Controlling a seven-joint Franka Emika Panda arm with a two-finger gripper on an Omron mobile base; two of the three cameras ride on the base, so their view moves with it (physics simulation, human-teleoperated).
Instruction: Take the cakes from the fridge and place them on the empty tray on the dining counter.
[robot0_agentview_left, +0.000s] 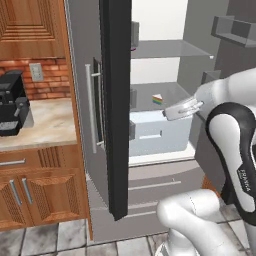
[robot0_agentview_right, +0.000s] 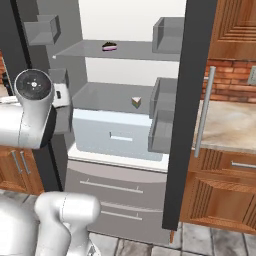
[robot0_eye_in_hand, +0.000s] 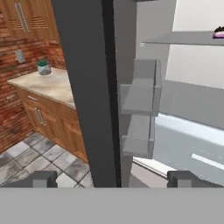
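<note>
Fridge (robot0_agentview_right: 125, 135) doors are swung wide, and the end effector (robot0_eye_in_hand: 113, 178) hangs in the opening with its jaws spread, carrying nothing. The rainbow cake (robot0_agentview_left: 157, 99) sits on the middle shelf above the pale drawer, and the chocolate cake (robot0_agentview_right: 109, 47) is on the shelf above. My worry is the left door (robot0_agentview_left: 116, 100): the hand is pointed right along its edge, so reaching in could clip it or the door bins before getting to either slice.
</note>
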